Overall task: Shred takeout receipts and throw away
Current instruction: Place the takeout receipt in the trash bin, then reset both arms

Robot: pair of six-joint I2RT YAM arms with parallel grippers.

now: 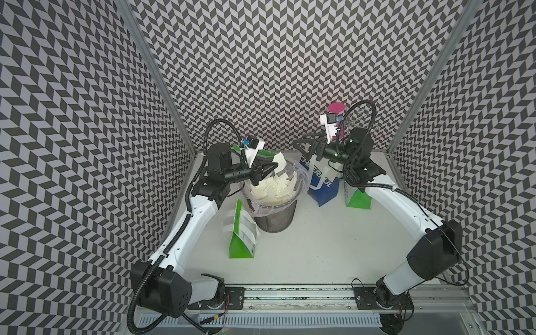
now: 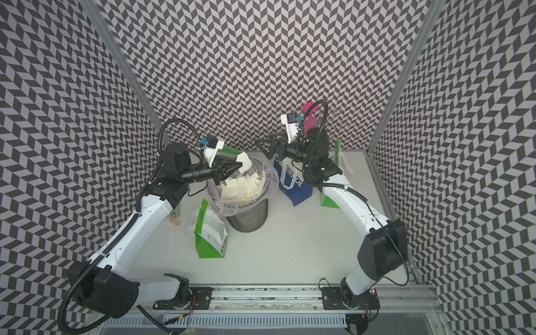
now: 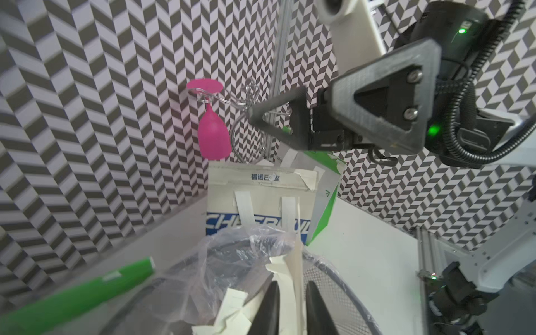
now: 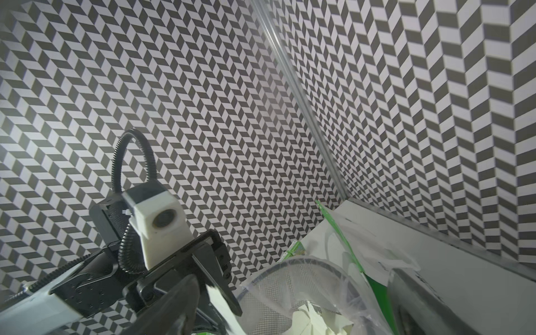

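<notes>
A mesh bin point(image 1: 275, 220) with a clear plastic liner stands mid-table in both top views, heaped with torn white receipt scraps point(image 1: 274, 188) point(image 2: 243, 188). My left gripper point(image 1: 272, 167) point(image 3: 293, 309) hovers over the bin's far rim. Its fingers stand only a little apart, with one folded receipt scrap point(image 1: 280, 160) point(image 3: 290, 278) upright between them. My right gripper point(image 1: 300, 149) point(image 4: 290, 313) hangs open and empty above the table, just right of the bin and pointing toward it.
A green-and-white bag point(image 1: 242, 236) lies left of the bin, touching it. A blue-and-white bag point(image 1: 322, 187) and another green bag point(image 1: 358, 200) stand to the right under my right arm. A pink glass point(image 1: 336, 108) hangs on a rack near the back wall.
</notes>
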